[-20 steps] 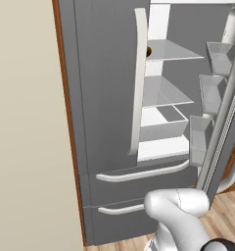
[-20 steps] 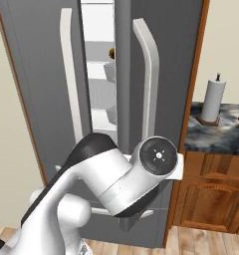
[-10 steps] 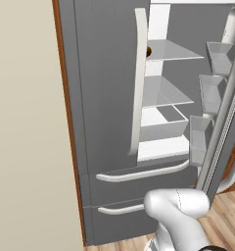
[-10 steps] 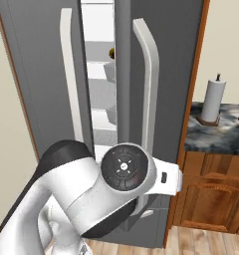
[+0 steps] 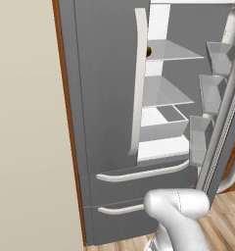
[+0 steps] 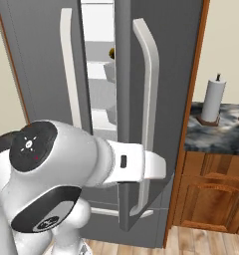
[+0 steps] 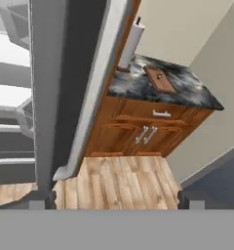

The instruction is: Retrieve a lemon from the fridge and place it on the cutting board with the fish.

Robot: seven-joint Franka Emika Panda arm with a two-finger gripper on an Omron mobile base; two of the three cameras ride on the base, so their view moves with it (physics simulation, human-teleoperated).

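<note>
I stand on a pale plank floor [image 7: 124, 180] before the fridge [image 5: 105, 98], a cream wall [image 5: 26, 122] to its left. Its right door [image 6: 156, 74] is swung partly open, edge toward me, and the white interior shows clear shelves [image 5: 166, 93] and door bins [image 5: 212, 93]. Right of the fridge runs a dark marbled counter [image 7: 187, 88] over wooden cabinets [image 7: 143, 132]. A paper-towel roll [image 6: 212, 99] stands upright at the counter's left end, toward the back, just beside the fridge; the cutting board [image 7: 160, 80] lies flat toward the middle of the counter, its long axis running from the back edge to the front. Whether the fish is on it I cannot tell.

The lemon [image 6: 111, 51] sits on an upper shelf, a small yellow spot at the shelf's edge just behind the door — round, so it points no way.

Since half a second ago my arm has rolled: in the right base view the round joint cap has gone from centre to the left, and a white link now reaches toward the door handle [image 6: 149, 114]. The fridge and counter have not shifted.

My jaws [image 7: 116, 197] stand wide apart, holding nothing, one tip near the door's lower edge.
</note>
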